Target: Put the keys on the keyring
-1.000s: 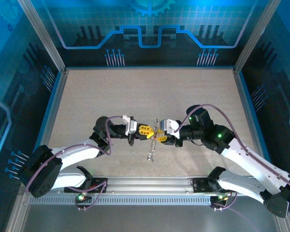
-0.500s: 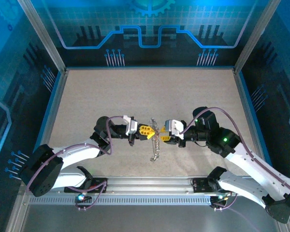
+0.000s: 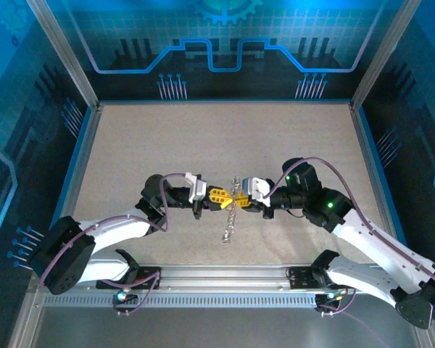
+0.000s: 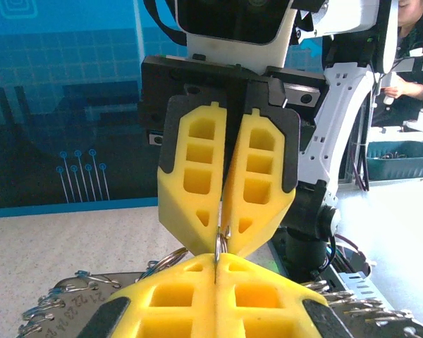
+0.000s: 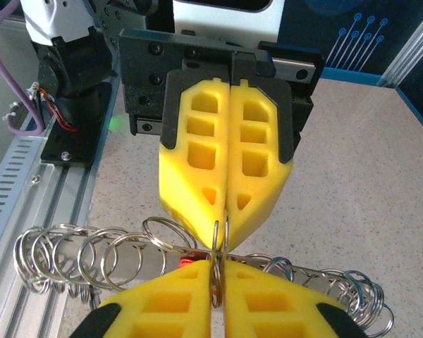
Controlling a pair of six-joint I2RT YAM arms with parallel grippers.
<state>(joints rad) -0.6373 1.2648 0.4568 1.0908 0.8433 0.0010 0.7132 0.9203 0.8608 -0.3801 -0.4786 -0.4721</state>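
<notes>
The keyring (image 3: 230, 221) trails chain-like from between the meeting tips. The left claw (image 3: 227, 197) is pinched tight on its wire and the right claw is still slightly open around it. A red speck just under the right claw may be one of the keys (image 5: 187, 262), so threading looks unfinished. Bare table (image 3: 203, 138) opens beyond both claws, and the rail (image 3: 225, 275) sits near behind them.

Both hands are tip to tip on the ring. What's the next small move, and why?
Probably hold the left hand steady and close the right hand on the keyring wire: the left is shut on one loop and the right still slightly open around it, tips touching, with a red key head right beside them.
</notes>
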